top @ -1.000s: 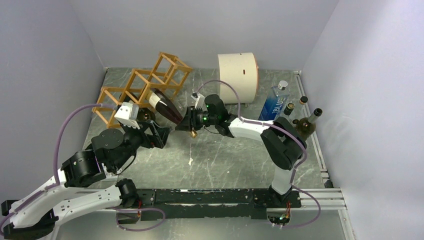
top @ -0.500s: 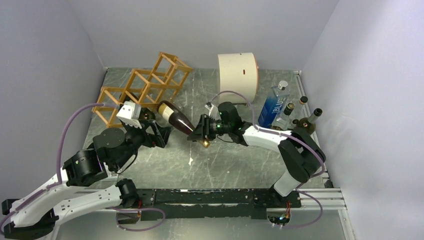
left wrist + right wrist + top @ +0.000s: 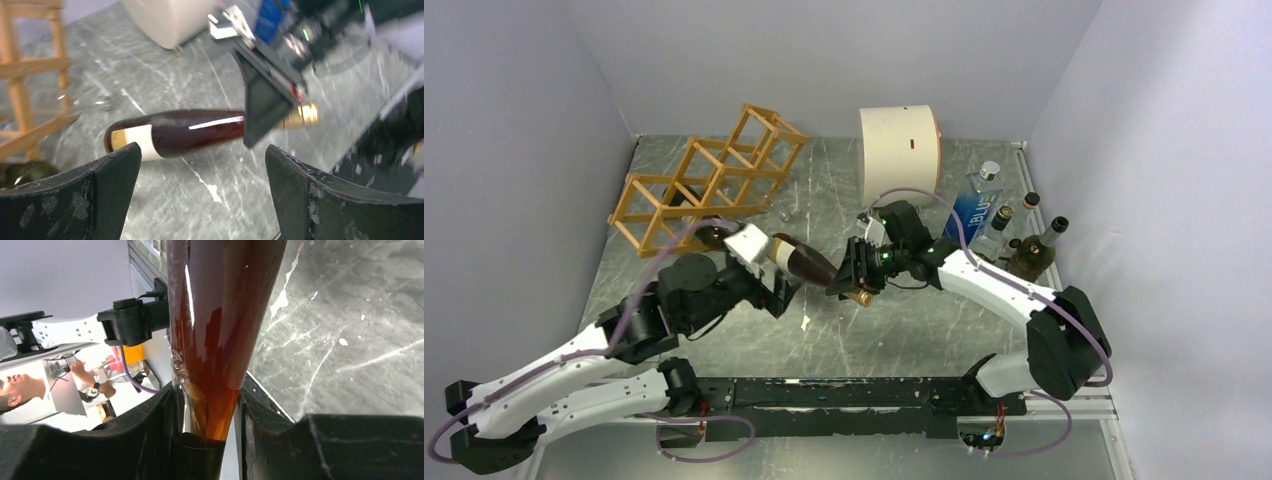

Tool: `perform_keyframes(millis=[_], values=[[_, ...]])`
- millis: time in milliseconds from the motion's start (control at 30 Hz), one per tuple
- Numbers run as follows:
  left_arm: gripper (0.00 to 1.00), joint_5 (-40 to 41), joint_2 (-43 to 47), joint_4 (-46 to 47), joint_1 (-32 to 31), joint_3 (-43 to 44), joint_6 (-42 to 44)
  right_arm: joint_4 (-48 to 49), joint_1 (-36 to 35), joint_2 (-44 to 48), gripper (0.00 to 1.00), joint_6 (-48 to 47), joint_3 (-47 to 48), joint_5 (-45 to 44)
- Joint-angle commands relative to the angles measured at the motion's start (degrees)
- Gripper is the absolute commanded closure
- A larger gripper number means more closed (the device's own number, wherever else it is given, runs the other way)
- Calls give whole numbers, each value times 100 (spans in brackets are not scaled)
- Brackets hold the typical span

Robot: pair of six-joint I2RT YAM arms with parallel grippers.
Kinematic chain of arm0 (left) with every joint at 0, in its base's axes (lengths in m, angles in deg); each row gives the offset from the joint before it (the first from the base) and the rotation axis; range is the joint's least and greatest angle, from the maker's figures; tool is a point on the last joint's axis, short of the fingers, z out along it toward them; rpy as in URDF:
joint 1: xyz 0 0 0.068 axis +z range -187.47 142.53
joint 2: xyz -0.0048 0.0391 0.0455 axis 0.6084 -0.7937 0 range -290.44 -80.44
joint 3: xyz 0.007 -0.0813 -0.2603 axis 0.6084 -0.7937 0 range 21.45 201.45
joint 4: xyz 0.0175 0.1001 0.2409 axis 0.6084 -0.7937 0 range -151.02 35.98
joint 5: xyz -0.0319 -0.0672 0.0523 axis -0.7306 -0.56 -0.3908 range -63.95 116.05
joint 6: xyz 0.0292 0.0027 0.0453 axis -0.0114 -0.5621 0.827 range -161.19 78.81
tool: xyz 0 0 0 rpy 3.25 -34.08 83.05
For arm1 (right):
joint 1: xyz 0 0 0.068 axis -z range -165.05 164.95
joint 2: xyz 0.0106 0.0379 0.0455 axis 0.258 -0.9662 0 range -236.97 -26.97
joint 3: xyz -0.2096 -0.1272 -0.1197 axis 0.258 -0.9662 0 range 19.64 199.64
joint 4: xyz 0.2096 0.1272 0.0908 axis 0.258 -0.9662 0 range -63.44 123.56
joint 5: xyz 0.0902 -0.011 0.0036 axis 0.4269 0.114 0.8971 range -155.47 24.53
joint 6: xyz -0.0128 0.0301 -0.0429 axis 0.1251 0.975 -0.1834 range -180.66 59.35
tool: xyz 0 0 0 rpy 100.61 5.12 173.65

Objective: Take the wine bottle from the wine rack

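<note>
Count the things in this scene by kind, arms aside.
Rack: 1
Drum: 1
Bottles: about 8 (wine bottle, blue bottle, about four others at right, two half-hidden bottles by the rack)
Total: about 10

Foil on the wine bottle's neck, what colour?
Gold foil on the wine bottle; left wrist view shows it best.

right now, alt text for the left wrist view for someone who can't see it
A dark wine bottle lies sideways over the marble table, its gold-capped neck clamped in the right gripper. The open left gripper frames it without touching; the wine rack stands at the left edge.
</note>
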Motion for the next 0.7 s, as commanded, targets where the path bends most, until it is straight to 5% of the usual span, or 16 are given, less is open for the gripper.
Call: perform_keyframes(millis=[0,333,667], values=[[2,-2262,-310,628,0,-437,2014,-386,136,622,100,-1141,1318,719],[2,-2475,-1887,1409,-7,-492,4036,-2564,138,886,100,-2378,2096,645],[2,-2440,-2594,3158,-299,-1140,4048,-3171,120,1278,100,-2893,1941,852]])
